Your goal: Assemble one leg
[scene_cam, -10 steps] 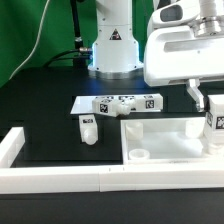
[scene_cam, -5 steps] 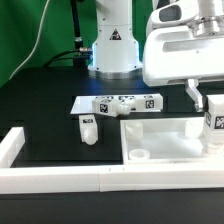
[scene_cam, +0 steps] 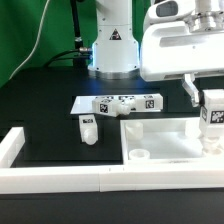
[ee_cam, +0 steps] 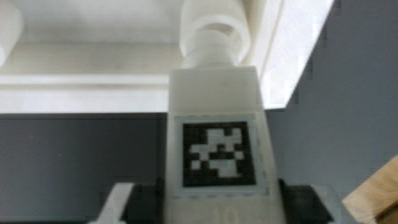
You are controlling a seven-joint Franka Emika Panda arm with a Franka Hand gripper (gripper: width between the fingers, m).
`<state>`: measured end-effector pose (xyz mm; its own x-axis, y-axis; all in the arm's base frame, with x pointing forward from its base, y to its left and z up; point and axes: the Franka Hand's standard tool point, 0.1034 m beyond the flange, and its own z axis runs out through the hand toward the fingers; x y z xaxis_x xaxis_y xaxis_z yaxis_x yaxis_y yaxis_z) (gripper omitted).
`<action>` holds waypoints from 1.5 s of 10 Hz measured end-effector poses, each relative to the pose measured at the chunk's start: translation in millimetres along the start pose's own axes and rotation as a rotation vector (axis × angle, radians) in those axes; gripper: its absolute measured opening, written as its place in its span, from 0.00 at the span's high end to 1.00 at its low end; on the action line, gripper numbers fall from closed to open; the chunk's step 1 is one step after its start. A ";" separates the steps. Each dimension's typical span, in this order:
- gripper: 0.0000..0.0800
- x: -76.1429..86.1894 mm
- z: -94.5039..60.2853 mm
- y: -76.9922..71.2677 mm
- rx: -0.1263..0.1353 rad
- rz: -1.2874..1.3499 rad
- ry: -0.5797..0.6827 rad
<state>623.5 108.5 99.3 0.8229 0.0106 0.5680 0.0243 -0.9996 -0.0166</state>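
Observation:
My gripper [scene_cam: 204, 100] is at the exterior view's right, shut on a white leg [scene_cam: 212, 122] with a black-and-white tag, held upright over the right part of the flat white panel [scene_cam: 160, 140]. In the wrist view the leg [ee_cam: 219, 120] runs from between the jaws toward the panel's rim [ee_cam: 107, 85], its round tip at the round corner socket inside the rim. A second leg [scene_cam: 88, 128] lies on the black table left of the panel. More tagged legs [scene_cam: 125, 102] lie on the marker board [scene_cam: 84, 103].
White border rails [scene_cam: 100, 180] run along the front and the exterior view's left. The robot base [scene_cam: 113, 50] stands at the back. A raised round boss [scene_cam: 139, 156] sits in the panel's near left corner.
The gripper and the held leg have shifted slightly upward and toward the exterior view's left. Nothing else has moved.

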 end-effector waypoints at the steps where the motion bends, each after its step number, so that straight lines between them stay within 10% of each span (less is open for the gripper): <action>1: 0.64 0.4 2.9 -2.8 0.001 -0.005 0.008; 10: 0.64 -1.4 14.7 -4.3 -0.004 -0.013 0.036; 12: 0.32 -3.8 16.0 -3.5 -0.003 -0.008 -0.006; 15: 0.20 8.3 12.8 -3.6 0.012 0.027 -0.226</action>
<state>637.5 112.6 93.5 0.9294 -0.0088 0.3689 0.0064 -0.9992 -0.0399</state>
